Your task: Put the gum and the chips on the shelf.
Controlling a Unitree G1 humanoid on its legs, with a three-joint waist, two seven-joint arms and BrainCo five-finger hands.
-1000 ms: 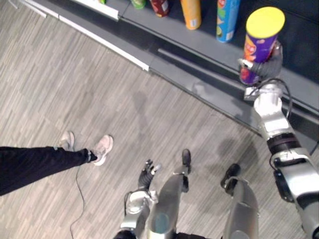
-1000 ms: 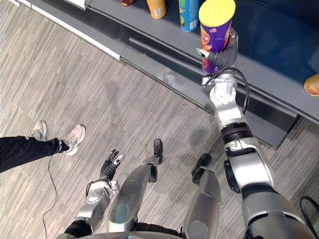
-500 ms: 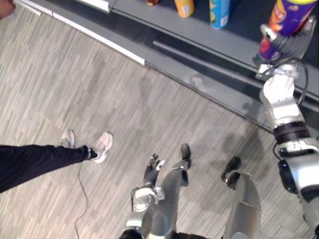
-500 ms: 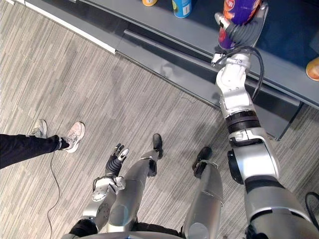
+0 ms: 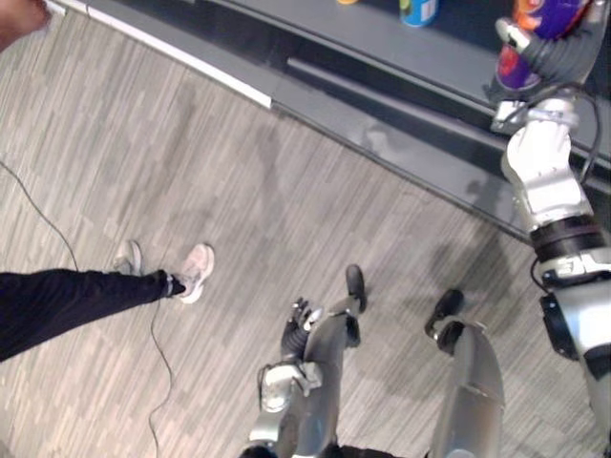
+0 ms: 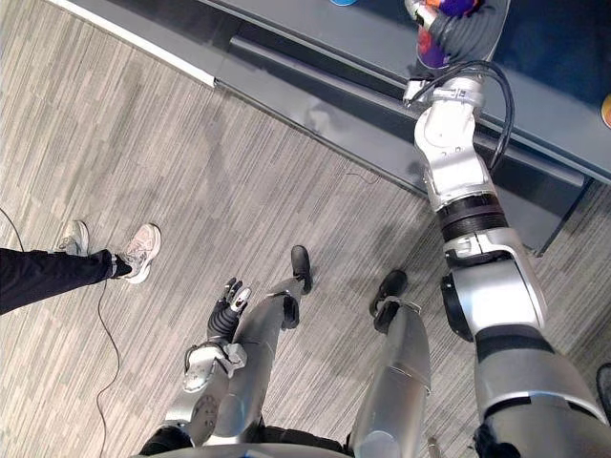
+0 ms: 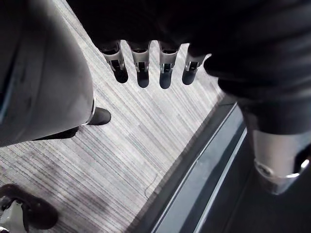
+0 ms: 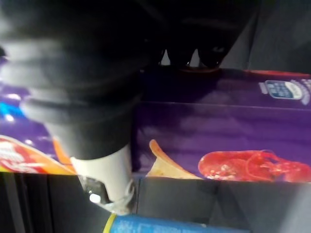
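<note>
A grey wood-grain floor (image 5: 239,172) is running up to a long dark grey shelf (image 5: 449,57) that is crossing the top of the left eye view. There the right hand (image 5: 561,59) is reaching up over the shelf's front edge toward its right end. It is wrapping around the purple chips can (image 5: 537,11), which is standing upright in the grasp; whether its base is touching the board I cannot tell. A blue can (image 5: 418,10) is standing on the shelf to the left of it, apart from it. The left hand (image 5: 298,324) is hanging low, well away from the shelf. A person's dark-trousered leg (image 5: 67,305) with a pale shoe (image 5: 196,272) is standing on the floor at the left. In the right eye view an orange thing (image 6: 606,110) is showing at the shelf's far right edge. In the left wrist view the left hand's fingers (image 7: 141,68) are hanging straight and relaxed over the floor, holding nothing. In the right wrist view the thumb (image 8: 104,174) and the dark fingertips (image 8: 187,56) are clamping the purple can from opposite sides, with the blue can showing just past it.
</note>
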